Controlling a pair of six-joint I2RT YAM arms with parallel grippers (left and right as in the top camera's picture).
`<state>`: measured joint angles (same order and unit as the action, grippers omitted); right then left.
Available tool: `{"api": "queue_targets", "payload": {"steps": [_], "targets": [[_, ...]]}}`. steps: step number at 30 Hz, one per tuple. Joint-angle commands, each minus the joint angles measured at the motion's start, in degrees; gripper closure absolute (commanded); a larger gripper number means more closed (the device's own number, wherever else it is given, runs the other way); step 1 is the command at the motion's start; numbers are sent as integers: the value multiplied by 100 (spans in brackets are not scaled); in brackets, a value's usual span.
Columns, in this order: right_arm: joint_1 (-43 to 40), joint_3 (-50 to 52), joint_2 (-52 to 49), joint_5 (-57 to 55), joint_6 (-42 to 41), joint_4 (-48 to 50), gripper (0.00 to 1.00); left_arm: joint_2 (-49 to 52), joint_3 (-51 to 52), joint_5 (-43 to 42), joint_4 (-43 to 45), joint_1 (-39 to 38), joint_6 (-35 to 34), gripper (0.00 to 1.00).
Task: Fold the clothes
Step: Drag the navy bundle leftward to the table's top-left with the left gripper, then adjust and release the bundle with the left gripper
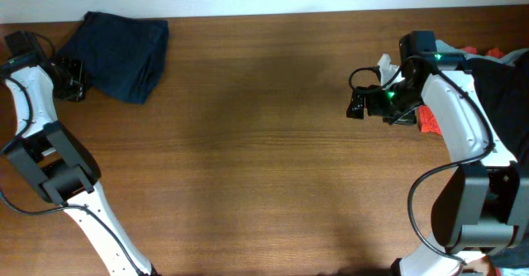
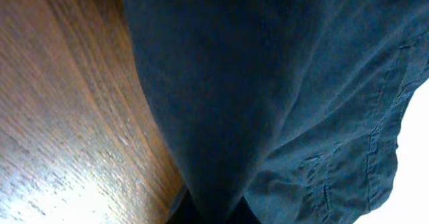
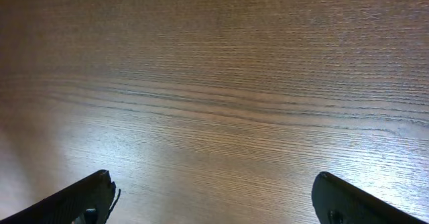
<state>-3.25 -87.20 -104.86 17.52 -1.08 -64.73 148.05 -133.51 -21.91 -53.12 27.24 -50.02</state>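
At navy shorts' L edge, left fingers pinched shut on cloth; right fingers wide open, empty, over tabletop far right.

You are viewing shorts showing dark navy. The table is showing brown wood grain. Another garment is showing orange-red.

bench: brown wood grain | far-left corner: folded navy shorts | right edge: black garment over orange-red garment
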Motion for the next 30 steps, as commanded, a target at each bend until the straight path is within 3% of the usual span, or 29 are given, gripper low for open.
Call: {"api": "queue_targets", "payload": {"steps": [1, 6, 19, 21, 22, 25, 30], "targets": [[-15, -35, 24, -68, 15, 2, 1, 120, -66, -151, -229, -9, -96, 99], [-15, -35, 24, -68, 15, 2, 1, 120, -66, -540, -286, -24, -98, 99], [-15, -35, 24, -68, 15, 2, 1, 201, -66, -522, -2, -197, -94, 96], [-15, -35, 24, -68, 15, 2, 1, 208, -66, -533, -13, -197, 46, 85], [-15, -35, 24, -68, 15, 2, 1, 205, -68, -540, -20, -195, 129, 69], [-15, -35, 24, -68, 15, 2, 1, 195, -79, -645, -122, -125, 195, 1], [-15, -35, 24, -68, 15, 2, 1, 87, -133, -640, -498, -9, 372, 1]]}}
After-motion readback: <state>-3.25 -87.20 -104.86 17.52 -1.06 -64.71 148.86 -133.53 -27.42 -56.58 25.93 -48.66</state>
